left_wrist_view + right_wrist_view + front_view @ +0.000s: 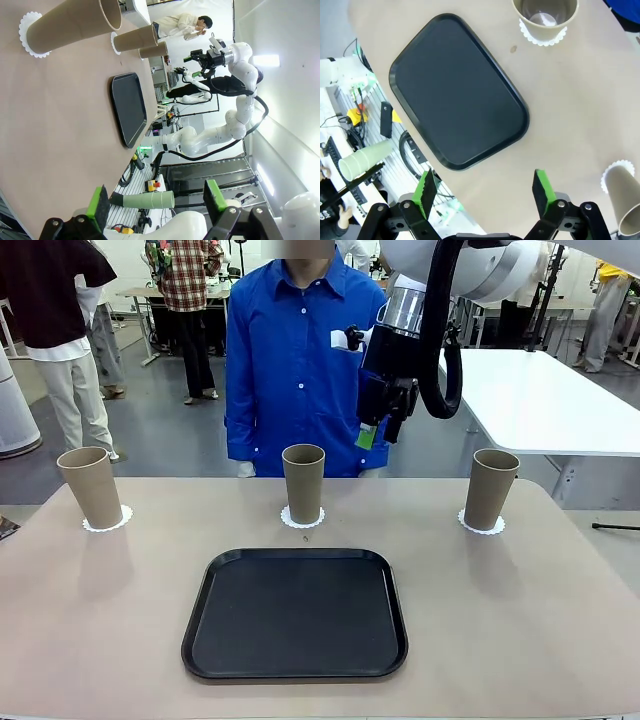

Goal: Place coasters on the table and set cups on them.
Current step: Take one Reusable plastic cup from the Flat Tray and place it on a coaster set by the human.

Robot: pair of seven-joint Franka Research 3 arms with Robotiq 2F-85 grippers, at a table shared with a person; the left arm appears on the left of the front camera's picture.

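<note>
On bench (90,640), three cups (303,483) seated on coasters (301,519); black tray (295,614) in front; both arms' fingers (485,192) spread wide, nothing held.

Right arm reaches in from the upper right, raised high, wrist bent down, black cable looping beside it. Right gripper (378,432) hangs in the air, fingers pointing down, jaws apart, nothing between the green pads (426,193). Left gripper (157,202) also stands wide open and empty, wrist rolled sideways, pads (98,201) well apart. Person stands at the far side, arms down along the body.
</note>
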